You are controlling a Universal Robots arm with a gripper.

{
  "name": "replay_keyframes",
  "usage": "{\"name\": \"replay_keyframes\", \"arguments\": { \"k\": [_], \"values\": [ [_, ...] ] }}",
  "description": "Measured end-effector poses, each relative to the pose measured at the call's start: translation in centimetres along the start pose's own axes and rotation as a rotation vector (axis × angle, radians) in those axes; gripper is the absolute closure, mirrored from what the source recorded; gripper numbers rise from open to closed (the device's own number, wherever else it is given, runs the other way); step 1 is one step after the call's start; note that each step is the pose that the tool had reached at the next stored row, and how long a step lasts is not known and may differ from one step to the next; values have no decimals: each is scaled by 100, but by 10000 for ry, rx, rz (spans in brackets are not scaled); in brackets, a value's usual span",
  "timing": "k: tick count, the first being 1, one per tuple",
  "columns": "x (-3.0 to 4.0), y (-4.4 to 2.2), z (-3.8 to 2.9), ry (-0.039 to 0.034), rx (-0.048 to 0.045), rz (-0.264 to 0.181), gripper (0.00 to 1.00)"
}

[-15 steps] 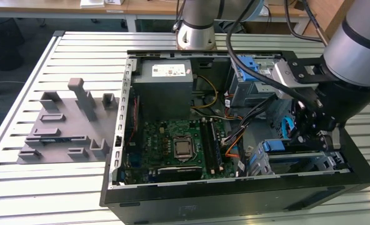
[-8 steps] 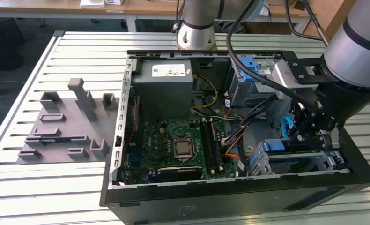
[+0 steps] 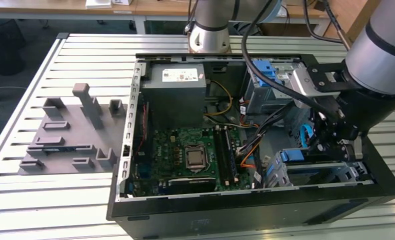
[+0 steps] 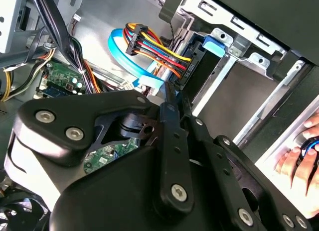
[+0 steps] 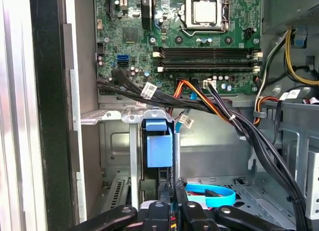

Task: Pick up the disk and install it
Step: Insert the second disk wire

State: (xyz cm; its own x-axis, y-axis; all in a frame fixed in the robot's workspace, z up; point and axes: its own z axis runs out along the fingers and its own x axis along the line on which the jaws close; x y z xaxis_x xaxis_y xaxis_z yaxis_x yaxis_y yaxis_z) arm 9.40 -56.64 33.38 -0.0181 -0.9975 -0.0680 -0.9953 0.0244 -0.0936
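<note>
disk [image 5: 159, 151] seated in cage, just ahead of gripper [image 5: 169, 203].

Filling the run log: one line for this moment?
gripper: inside case | at drive cage | blue latch: on cage, near gripper

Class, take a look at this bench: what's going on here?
A robot arm is reaching into an open computer case lying on a slatted table. Its gripper is down at the metal drive cage in the case's corner, right at the end of the disk, which appears to sit edge-on inside that cage beside coloured cables.
</note>
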Motion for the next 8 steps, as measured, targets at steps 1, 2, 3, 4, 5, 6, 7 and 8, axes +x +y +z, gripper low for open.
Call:
{"name": "replay_keyframes", "arguments": {
  "k": [1,2,3,4,5,6,7,8],
  "values": [
    [1,0,1,-3,2,-20,84],
    [1,0,3,-2,2,-26,84],
    [2,1,5,-2,2,-27,84],
    [2,1,8,-1,2,-27,84],
    [2,2,11,1,2,-26,84],
    [3,2,15,1,1,-26,84],
    [3,3,18,-1,2,-26,84],
    [3,3,23,-2,1,-25,84]
  ]
}}
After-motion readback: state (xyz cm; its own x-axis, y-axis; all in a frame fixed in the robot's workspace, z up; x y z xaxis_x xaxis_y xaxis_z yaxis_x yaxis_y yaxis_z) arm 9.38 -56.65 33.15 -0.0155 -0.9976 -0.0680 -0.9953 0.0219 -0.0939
